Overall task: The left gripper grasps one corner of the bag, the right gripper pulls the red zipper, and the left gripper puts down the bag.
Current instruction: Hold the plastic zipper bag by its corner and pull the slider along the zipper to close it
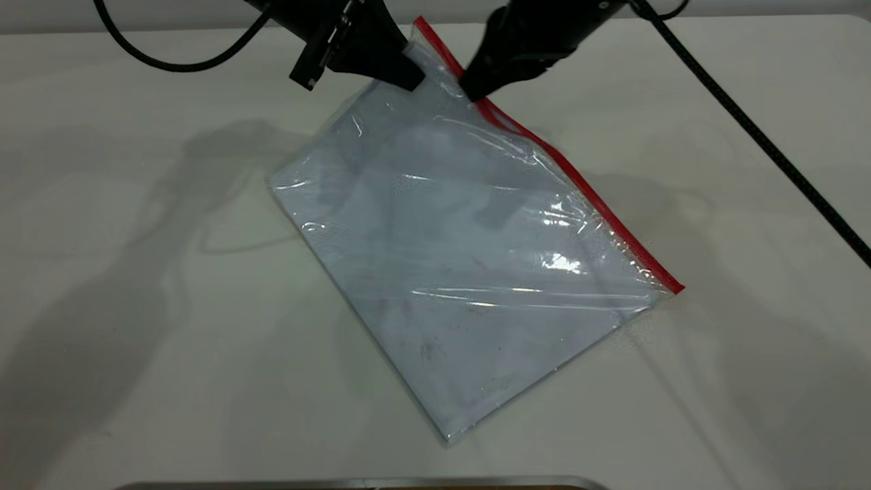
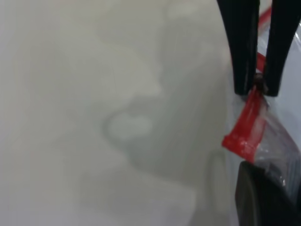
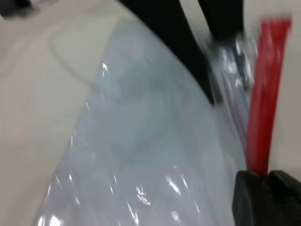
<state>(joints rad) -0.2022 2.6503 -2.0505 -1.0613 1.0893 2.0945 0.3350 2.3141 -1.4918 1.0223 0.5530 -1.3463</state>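
The clear bag (image 1: 463, 258) lies slanted on the white table, its far end lifted. The red zipper (image 1: 599, 204) runs along its right long edge. My left gripper (image 1: 408, 71) is shut on the clear plastic just beside the raised red-tipped corner (image 1: 420, 24). In the left wrist view that corner (image 2: 242, 134) hangs over my own finger (image 2: 261, 197). My right gripper (image 1: 474, 92) is shut on the red zipper a short way down from that corner, as the right wrist view (image 3: 268, 176) also shows. No slider tab is to be seen.
A black cable (image 1: 762, 136) crosses the table at the right, and another (image 1: 170, 64) loops at the far left. A grey metal edge (image 1: 360, 483) sits at the front. Bare table (image 1: 136, 340) lies to the left and right of the bag.
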